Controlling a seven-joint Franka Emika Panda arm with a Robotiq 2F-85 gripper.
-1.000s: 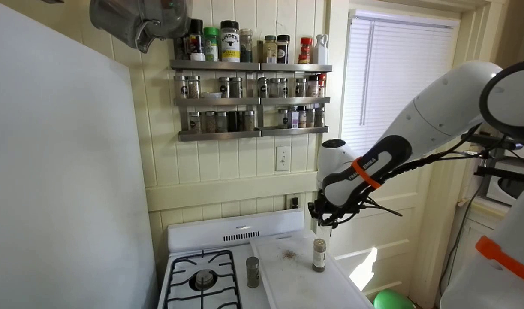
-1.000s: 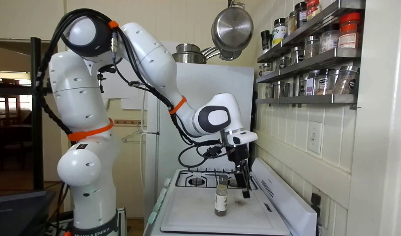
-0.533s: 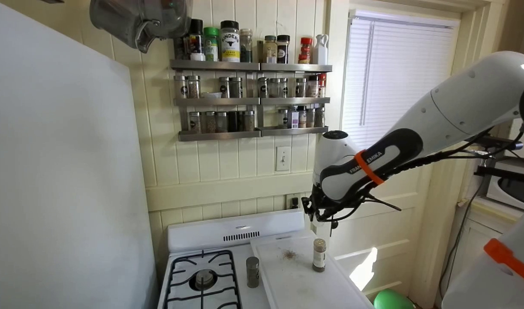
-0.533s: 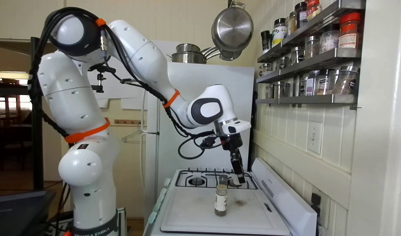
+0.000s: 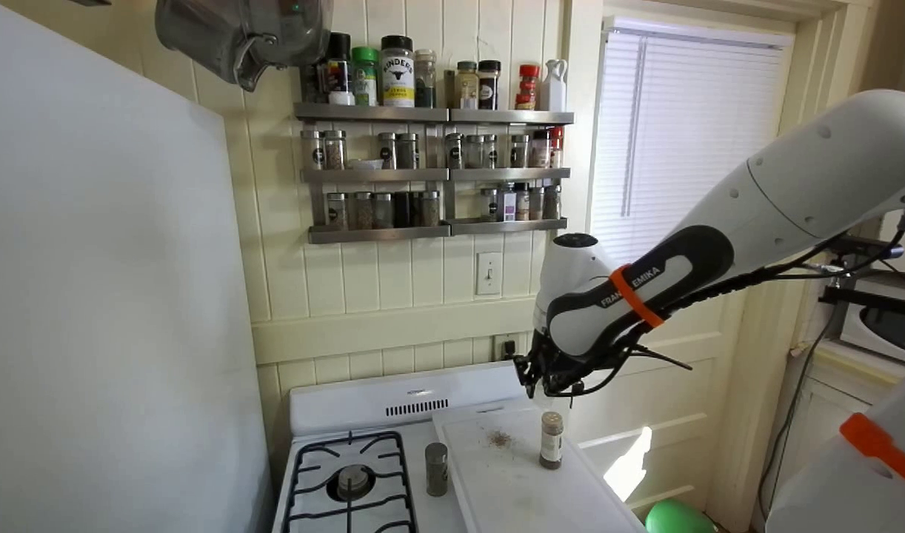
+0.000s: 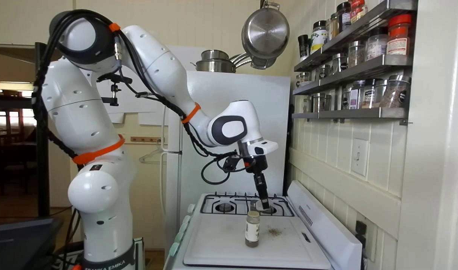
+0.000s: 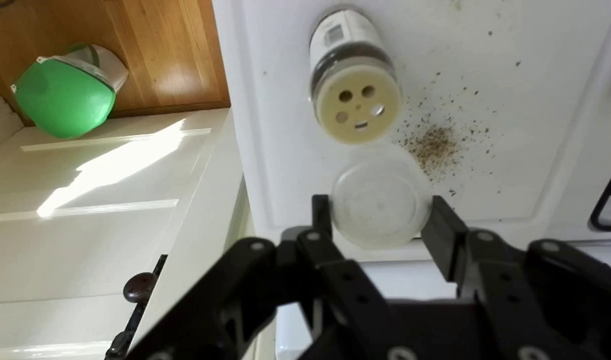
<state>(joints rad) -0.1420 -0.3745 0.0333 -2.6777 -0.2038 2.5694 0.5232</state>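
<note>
Black gripper (image 7: pixel 380 202) above the white stovetop cover (image 7: pixel 283 165), jaws clamped on a translucent round cap (image 7: pixel 380 212), perforated-top spice shaker (image 7: pixel 355 95) standing near the cap's twelve o'clock in the wrist view, brown flakes (image 7: pixel 435 147) scattered at the shaker's four o'clock

Soft daylight fills both exterior views. In an exterior view the blinds (image 5: pixel 682 141) glow pale while the fridge (image 5: pixel 119 281) lies in dull grey shade. Direct sun leaves a burnt-out patch (image 5: pixel 628 465) low on the door (image 5: pixel 667 400), glaring just as white in the wrist view. The hanging pot (image 6: pixel 265 32) gives off a metallic sheen; the room (image 6: pixel 13 168) at far left is dim. Close up, the gripper (image 7: pixel 379 215) is nearly black and out of focus, the clear lid (image 7: pixel 380 200) looks hazy against the white stove top (image 7: pixel 285 190), and print on the bottle (image 7: pixel 355 65) is too blurred to read.
</note>
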